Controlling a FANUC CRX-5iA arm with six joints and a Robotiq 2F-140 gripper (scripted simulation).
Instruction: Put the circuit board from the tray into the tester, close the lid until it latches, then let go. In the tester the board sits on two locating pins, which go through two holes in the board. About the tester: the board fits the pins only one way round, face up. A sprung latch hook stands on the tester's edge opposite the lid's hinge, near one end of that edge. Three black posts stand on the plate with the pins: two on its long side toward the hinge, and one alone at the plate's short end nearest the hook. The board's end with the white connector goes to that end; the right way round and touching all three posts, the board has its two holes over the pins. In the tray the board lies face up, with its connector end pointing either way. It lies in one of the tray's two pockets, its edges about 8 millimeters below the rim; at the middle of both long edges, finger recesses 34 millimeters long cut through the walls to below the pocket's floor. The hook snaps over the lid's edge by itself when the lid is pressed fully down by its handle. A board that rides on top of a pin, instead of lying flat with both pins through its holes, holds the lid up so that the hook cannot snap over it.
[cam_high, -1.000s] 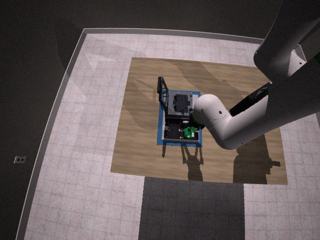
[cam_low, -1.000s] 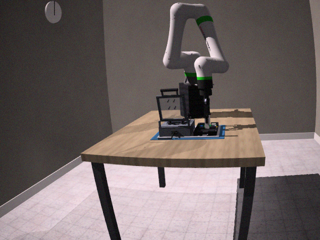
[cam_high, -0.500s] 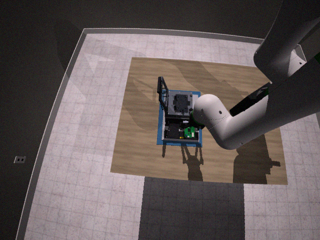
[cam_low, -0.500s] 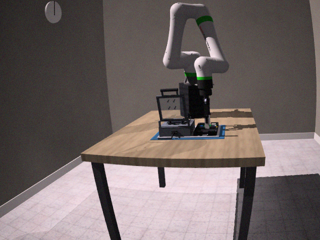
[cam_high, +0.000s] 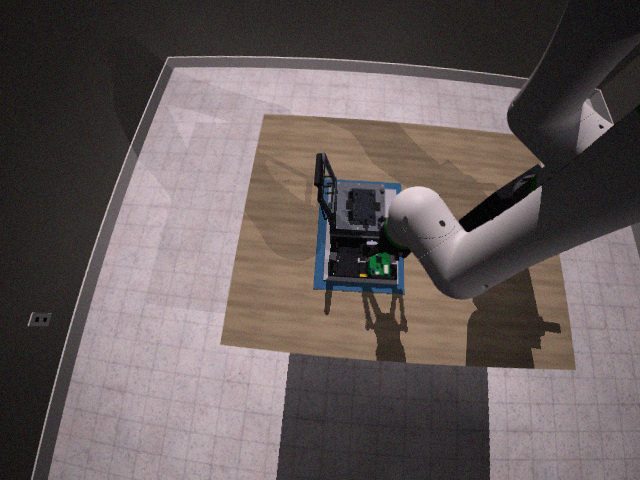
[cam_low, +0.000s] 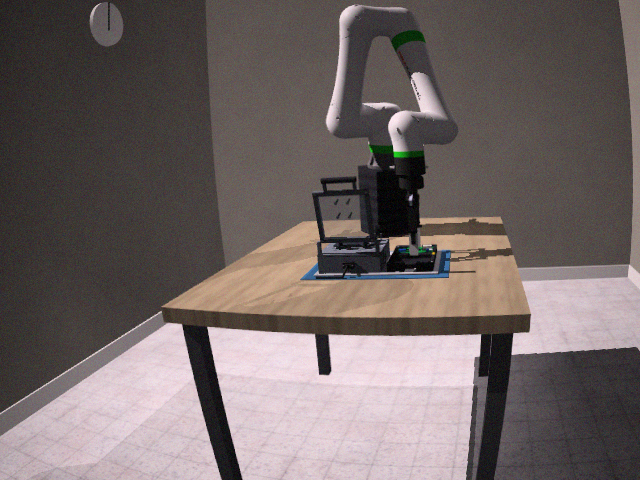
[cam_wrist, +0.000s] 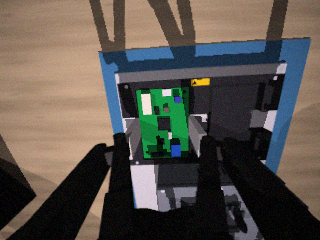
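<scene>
My work surface is a wooden tabletop on dark legs, standing on a pale tiled floor. One blue mat lies flat on the tabletop, near its middle. On the mat, side by side, sit the tester with its lid raised and the tray. Arm shadows cross the wood.
</scene>
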